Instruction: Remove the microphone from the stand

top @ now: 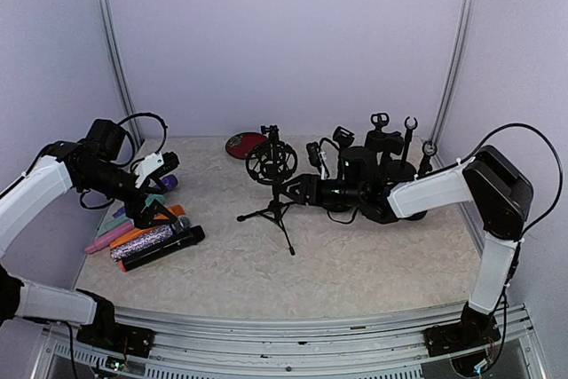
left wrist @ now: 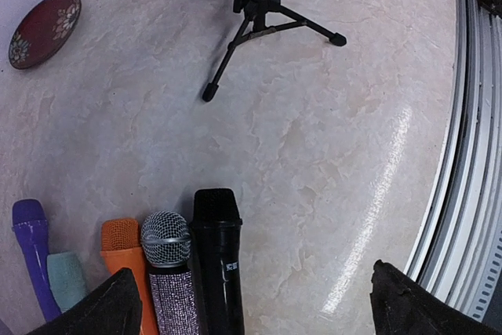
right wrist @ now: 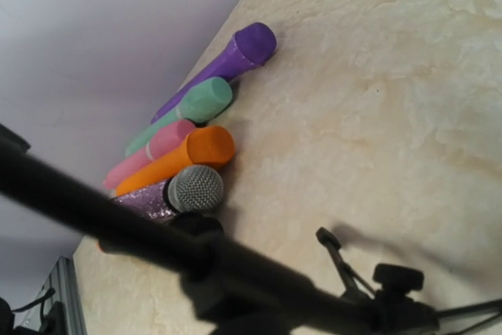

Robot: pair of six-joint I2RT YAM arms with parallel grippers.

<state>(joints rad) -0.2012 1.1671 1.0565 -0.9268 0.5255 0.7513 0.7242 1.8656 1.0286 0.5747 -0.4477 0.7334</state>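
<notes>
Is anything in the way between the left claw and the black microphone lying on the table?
Nothing visible is. The left gripper hangs open above the black microphone, with only air between them. The glitter microphone lies right beside it, also within the spread of the fingers, so a grab there might catch both.

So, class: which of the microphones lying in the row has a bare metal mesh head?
The glittery microphone, between the orange microphone and the black microphone; no other shows mesh.
</notes>
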